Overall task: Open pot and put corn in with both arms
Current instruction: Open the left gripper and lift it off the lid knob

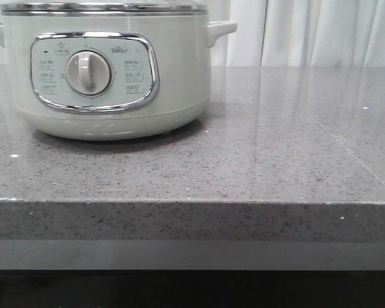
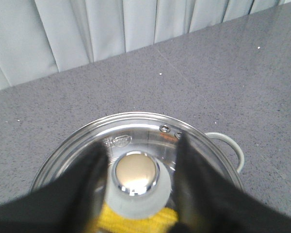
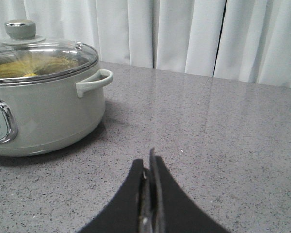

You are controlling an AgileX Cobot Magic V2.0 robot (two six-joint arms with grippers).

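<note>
While your left pincer [image 2: 138,167] is clear of the lid knob [image 2: 136,180], part-open, unclamped, corn [image 2: 136,222] sits inside pot [image 1: 106,70], upper left; right pincer [image 3: 149,187] closed, empty: risk, knob slips, lid drops

Brand on pot [image 1: 106,67] control panel [image 1: 94,71]: "Bear", upper centre.
Button labels around dial [image 1: 88,71]: too small to read.

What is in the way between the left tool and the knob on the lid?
Nothing visible. The left tool is open, clear of the lid's knob, above the lid. The corn shows yellow under the glass, already inside the pot.
</note>
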